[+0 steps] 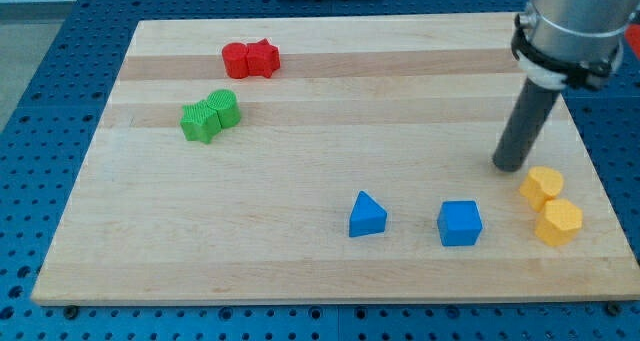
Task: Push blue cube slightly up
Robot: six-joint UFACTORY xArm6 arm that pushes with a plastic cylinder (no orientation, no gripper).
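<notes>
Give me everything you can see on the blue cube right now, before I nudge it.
The blue cube is a small, solid-looking block in matte bright blue, with its top and two side faces showing. It sits flat on the wooden board near the view's bottom edge, turned slightly askew. Nothing touches it: the blue triangular block lies apart to the view's left, the two yellow blocks apart to the view's right. My tip rests above and to the right, clear of it.

board: pale wood, smooth, banded grain, matt
blue cube: plastic look, matt, smooth faces
green blocks: plastic look, ribbed tops
rod: dark, smooth, dull sheen
collar: grey metal look
base: blue, perforated
</notes>
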